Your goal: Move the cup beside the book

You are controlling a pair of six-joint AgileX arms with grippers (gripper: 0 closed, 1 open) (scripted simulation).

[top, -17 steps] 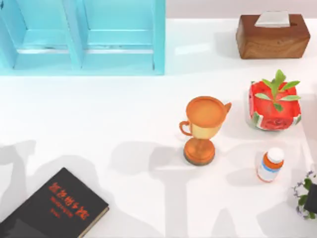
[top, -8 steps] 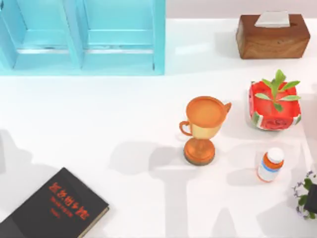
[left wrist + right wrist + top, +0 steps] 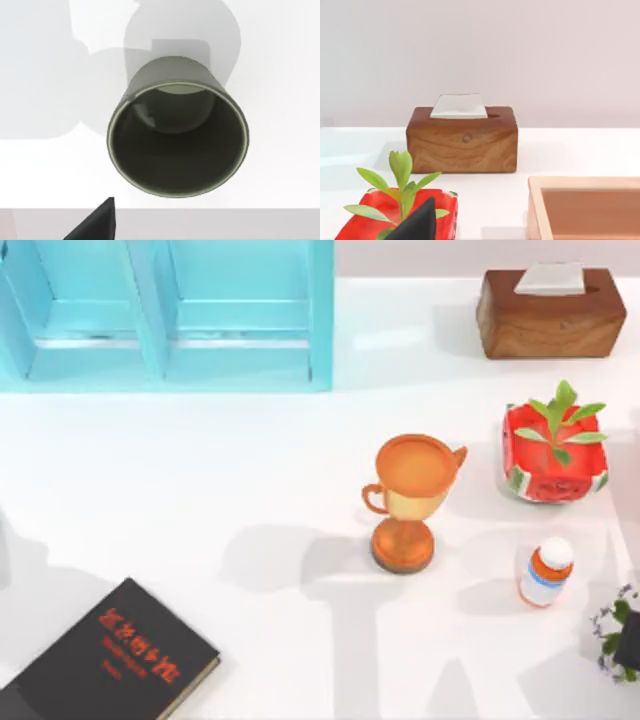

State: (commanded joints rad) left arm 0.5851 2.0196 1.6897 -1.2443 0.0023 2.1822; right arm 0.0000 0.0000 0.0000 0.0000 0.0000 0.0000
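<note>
- Left wrist camera looks down into the olive-green cup [image 3: 177, 135], upright on the white table [image 3: 280, 60]; jaw state can't be told.
- The black book [image 3: 110, 655] lies at the table's near-left corner.

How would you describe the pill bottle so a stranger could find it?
Start at the red pot holding a green plant at the table's right side. Just nearer the front edge stands the pill bottle: small, white cap, orange band, much shorter than the orange goblet to its left.

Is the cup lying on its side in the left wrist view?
No, the cup stands upright on the white table, its open mouth facing the camera.
</note>
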